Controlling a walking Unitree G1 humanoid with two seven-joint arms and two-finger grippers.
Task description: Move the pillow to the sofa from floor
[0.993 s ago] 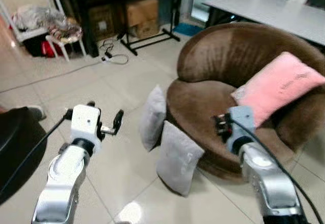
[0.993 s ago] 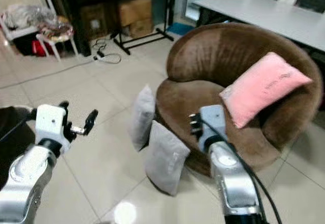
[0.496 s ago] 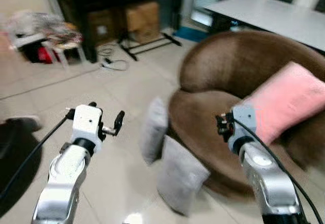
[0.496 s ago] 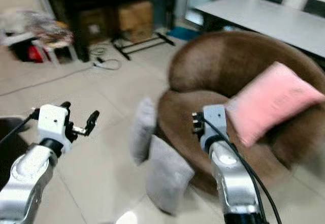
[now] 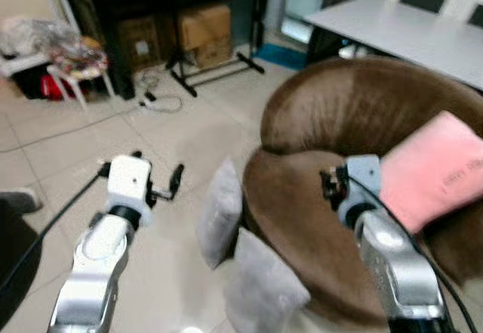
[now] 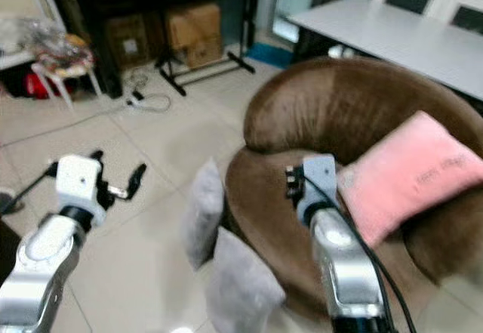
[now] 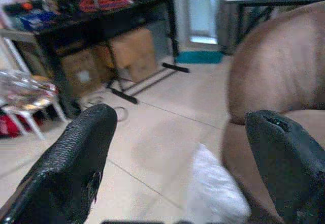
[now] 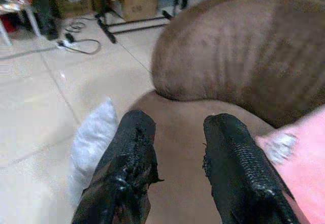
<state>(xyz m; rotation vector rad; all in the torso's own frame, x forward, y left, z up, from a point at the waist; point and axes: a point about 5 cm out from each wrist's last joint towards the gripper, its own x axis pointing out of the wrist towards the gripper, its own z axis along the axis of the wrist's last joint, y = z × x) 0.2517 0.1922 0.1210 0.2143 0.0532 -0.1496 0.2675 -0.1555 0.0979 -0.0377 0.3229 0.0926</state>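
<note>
Two grey pillows (image 5: 220, 212) (image 5: 263, 291) lean on the floor against the brown sofa (image 5: 332, 121), which holds one pink pillow (image 5: 434, 171). Left gripper (image 7: 183, 158) hangs wide apart above the tiles; right gripper (image 8: 177, 168) hangs over the seat, fingers a narrow gap apart, both empty.

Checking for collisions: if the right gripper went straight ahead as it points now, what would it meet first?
Probably the brown sofa: the right gripper, fingers apart, points at its seat and backrest. The nearer grey pillow lies off to one side; depth is unclear.

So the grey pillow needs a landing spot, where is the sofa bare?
The brown sofa seat is bare between its back and front rim, left of the pink pillow. The floor at its base is crowded by two grey pillows.
</note>
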